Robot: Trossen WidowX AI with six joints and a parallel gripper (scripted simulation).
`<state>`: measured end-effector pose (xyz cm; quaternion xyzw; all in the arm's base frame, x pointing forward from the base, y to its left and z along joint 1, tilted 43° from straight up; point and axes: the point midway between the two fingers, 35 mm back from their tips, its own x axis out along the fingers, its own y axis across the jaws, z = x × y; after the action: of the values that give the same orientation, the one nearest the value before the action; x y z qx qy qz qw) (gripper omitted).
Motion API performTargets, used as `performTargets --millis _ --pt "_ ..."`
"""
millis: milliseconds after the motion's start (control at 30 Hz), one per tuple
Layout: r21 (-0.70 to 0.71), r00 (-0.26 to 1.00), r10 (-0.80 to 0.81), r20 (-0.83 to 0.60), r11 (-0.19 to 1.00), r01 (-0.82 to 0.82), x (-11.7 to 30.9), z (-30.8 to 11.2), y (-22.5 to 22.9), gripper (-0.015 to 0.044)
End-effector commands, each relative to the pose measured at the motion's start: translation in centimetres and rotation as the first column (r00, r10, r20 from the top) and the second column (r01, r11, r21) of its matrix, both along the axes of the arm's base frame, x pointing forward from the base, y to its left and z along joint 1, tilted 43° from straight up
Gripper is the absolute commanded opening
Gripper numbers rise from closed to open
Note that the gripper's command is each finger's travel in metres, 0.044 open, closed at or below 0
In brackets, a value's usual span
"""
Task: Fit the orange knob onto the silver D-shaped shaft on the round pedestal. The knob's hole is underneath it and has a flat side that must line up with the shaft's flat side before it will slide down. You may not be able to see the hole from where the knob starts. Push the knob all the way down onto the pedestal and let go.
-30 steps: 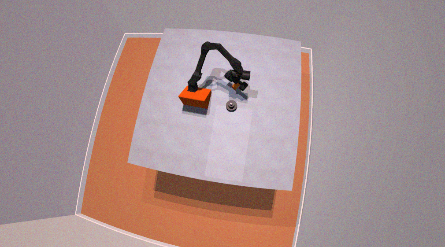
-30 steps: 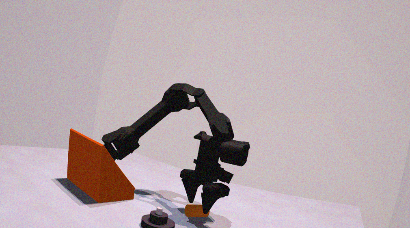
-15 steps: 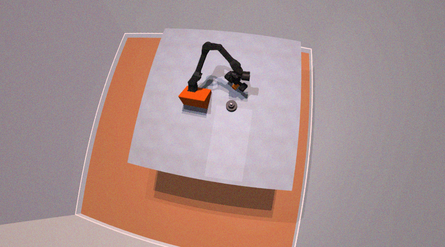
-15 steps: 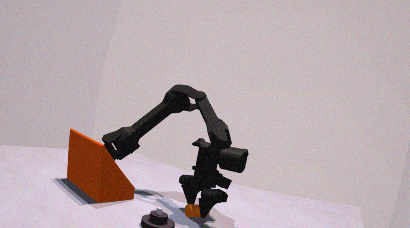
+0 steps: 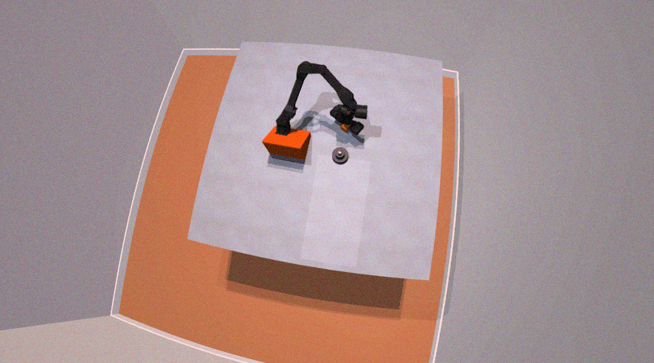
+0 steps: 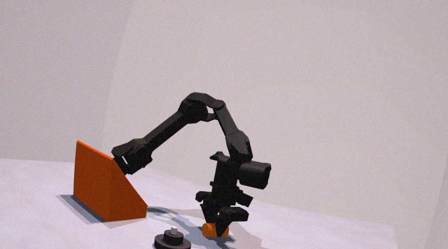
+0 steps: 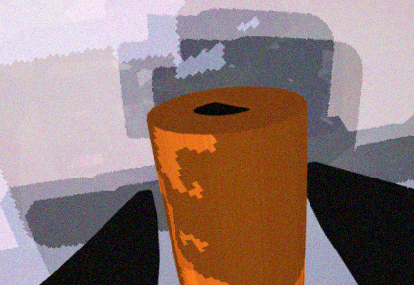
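On the pale table (image 5: pixel 270 204) (image 6: pixel 33 199), you have one orange knob (image 5: pixel 345 127) (image 6: pixel 208 229) (image 7: pixel 237 171), a cylinder lying on its side between the two black fingers of your one gripper (image 5: pixel 348 126) (image 6: pixel 214 229) (image 7: pixel 230 189). Those fingers stand partly apart, not clamped: in the wrist view a gap shows beside the knob on the picture's left, while the other finger looks close against its side, though you can't be sure of contact there.

One end face of the knob shows to your wrist camera, with a single dark hole (image 7: pixel 217 109) in it. You see the face at a shallow slant—its flat side is hard to make out, perhaps along one long edge.

Near the knob, and apart from it, stands one dark round pedestal (image 5: pixel 334 156) (image 6: pixel 160 243), stepped in two tiers. One silver shaft (image 5: pixel 340 153) (image 6: pixel 174 230) sticks upright from its middle, bare of the knob—you can't tell which way its flat faces. Your one black arm (image 5: pixel 294 91) (image 6: pixel 165 130) arches over from one orange wedge-shaped base (image 5: pixel 289 148) (image 6: pixel 92 183) and points its gripper down at the table.
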<state>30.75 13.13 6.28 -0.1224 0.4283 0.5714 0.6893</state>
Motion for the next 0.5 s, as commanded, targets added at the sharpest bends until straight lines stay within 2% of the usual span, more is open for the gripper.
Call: performTargets --millis 0,233,467 --pt "0.005 1.000 -0.004 -0.004 1.000 0.004 0.00 0.02 0.08 0.0227" --pt "0.005 1.000 -0.004 -0.004 1.000 0.004 0.00 0.02 0.08 0.0181" --pt "0.005 1.000 -0.004 -0.004 1.000 0.004 0.03 0.53 -0.47 0.0181"
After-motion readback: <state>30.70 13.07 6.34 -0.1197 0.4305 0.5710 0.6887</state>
